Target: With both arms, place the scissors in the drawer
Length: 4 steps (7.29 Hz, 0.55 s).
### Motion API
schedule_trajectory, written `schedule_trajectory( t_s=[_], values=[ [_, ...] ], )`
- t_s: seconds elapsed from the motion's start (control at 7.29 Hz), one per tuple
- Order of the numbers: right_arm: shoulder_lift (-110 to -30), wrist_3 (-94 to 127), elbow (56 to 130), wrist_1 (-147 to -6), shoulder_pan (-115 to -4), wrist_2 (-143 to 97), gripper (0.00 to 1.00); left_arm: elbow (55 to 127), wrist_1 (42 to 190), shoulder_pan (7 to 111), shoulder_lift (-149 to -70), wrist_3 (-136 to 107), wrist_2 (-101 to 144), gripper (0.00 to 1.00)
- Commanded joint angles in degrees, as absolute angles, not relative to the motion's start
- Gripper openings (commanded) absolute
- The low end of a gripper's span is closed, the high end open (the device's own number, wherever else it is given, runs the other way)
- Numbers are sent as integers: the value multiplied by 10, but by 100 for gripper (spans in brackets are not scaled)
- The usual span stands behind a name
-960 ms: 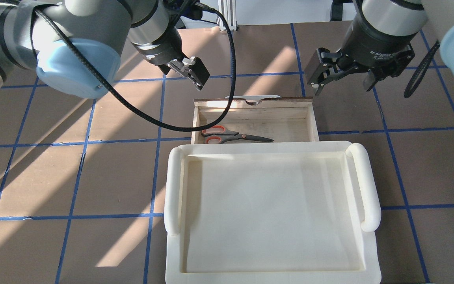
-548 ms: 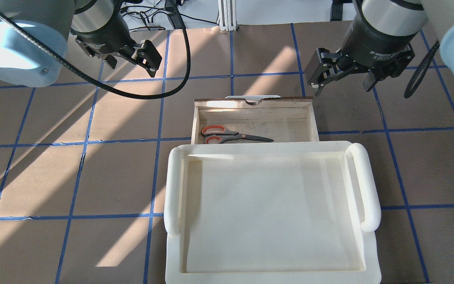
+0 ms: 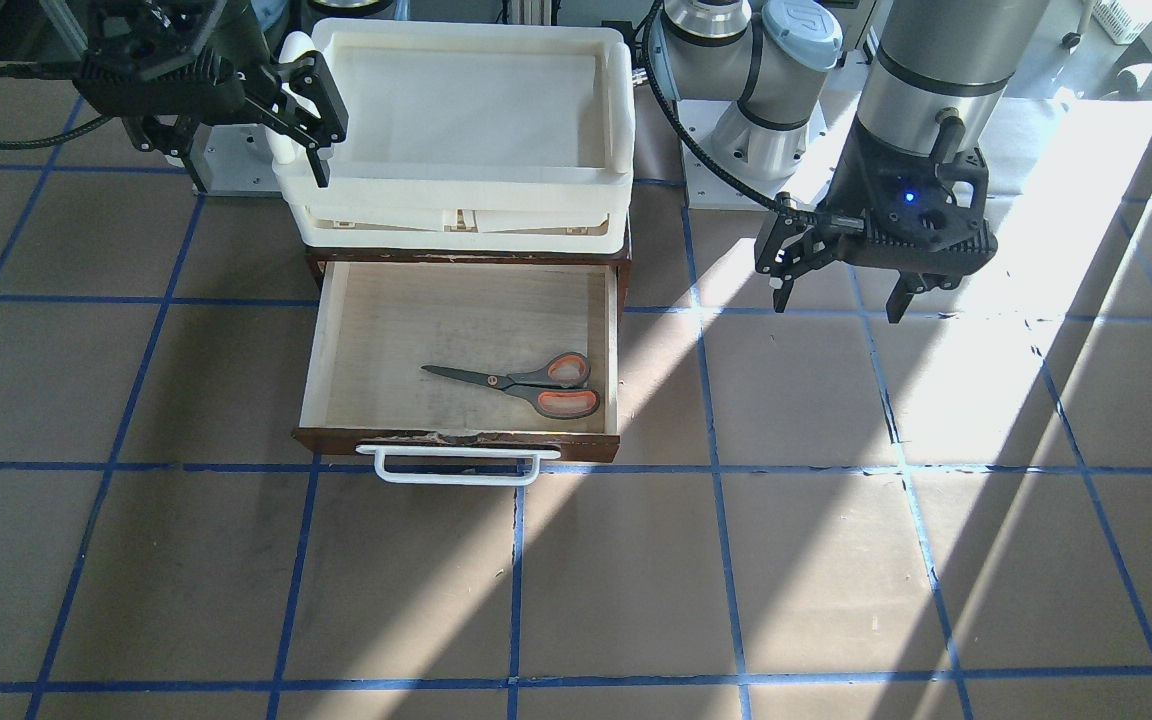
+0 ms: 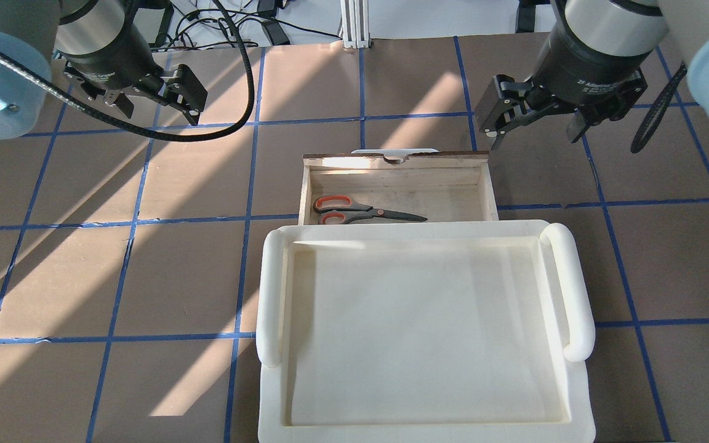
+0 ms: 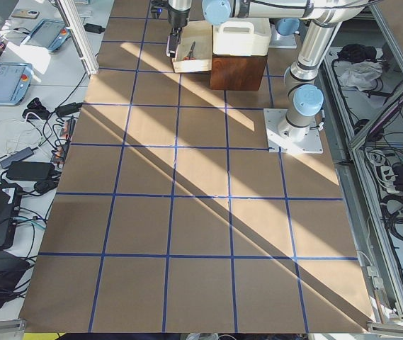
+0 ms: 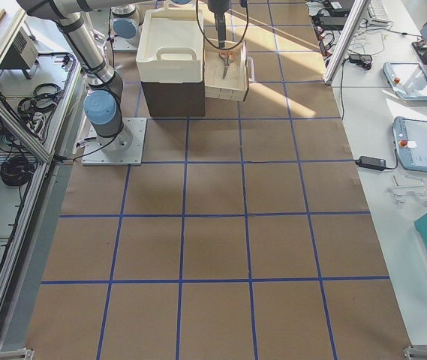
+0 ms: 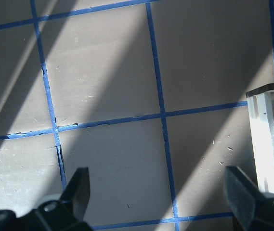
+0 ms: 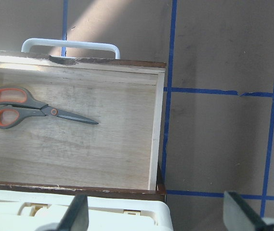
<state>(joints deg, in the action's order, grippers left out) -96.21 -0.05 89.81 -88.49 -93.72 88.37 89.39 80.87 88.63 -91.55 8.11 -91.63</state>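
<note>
The scissors (image 4: pixel 360 211), grey handles lined orange-red, lie flat in the open drawer (image 4: pixel 491 184), handles towards the view's left. They also show in the front view (image 3: pixel 526 382) and the right wrist view (image 8: pixel 35 111). My left gripper (image 4: pixel 162 117) is open and empty, above the bare table well left of the drawer. My right gripper (image 4: pixel 534 138) is open and empty, hovering high above the drawer's right edge. The drawer's white bar handle (image 3: pixel 456 468) faces away from me.
A cream plastic tray (image 4: pixel 567 289) sits on top of the brown cabinet (image 6: pixel 172 97) that the drawer slides out of. The table is brown board with blue tape lines (image 4: pixel 250 172). The left wrist view shows the drawer's side wall (image 7: pixel 267 139) at its right edge.
My left arm has swung away to the left from just above the drawer's left front corner, gripper open. The right arm, scissors and drawer have not moved.
</note>
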Motion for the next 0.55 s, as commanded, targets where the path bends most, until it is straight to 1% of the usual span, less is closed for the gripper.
schedule_trajectory(
  t_s=[0.0,0.41],
  values=[
    [-962,1,898,-884,-939,878,100,903,836,853,-898,71,-888,100],
    [-963,1,898,-881,-939,878,100,930,844,854,-878,64,-890,100]
  ],
)
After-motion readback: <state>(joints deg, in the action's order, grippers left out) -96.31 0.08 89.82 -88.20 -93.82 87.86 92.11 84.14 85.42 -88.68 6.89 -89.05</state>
